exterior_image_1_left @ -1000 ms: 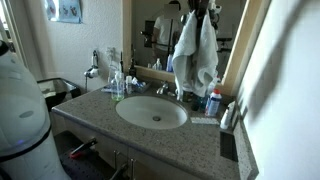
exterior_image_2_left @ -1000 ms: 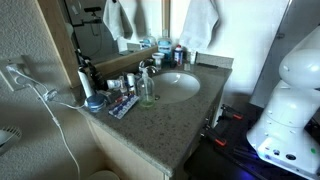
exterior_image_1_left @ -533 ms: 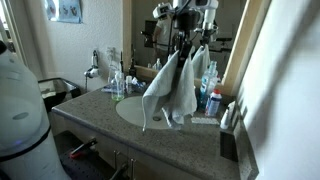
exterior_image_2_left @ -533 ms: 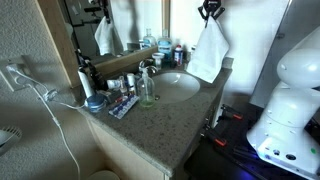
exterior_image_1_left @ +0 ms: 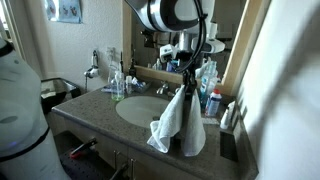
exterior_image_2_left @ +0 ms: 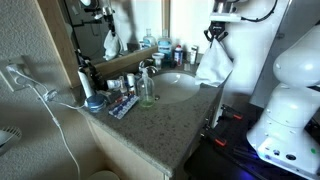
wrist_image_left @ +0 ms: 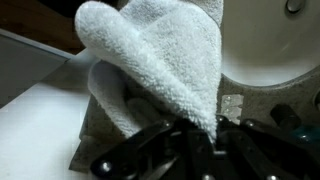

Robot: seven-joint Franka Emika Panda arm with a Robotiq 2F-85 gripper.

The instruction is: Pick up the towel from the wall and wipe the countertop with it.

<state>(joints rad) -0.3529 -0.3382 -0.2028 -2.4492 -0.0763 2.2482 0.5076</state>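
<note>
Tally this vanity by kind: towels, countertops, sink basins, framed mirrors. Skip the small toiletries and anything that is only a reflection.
towel: 1
countertop: 1
sink basin: 1
framed mirror: 1
Total: 4

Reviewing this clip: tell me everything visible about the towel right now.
The towel is white, fluffy, terry-looking cloth, bunched and creased. It hangs limp from the gripper, which pinches its top end. The wrist view shows its folds caught between the dark fingers. It dangles beside the sink basin, over the speckled countertop. Whether its lower end touches the countertop cannot be told.
</note>
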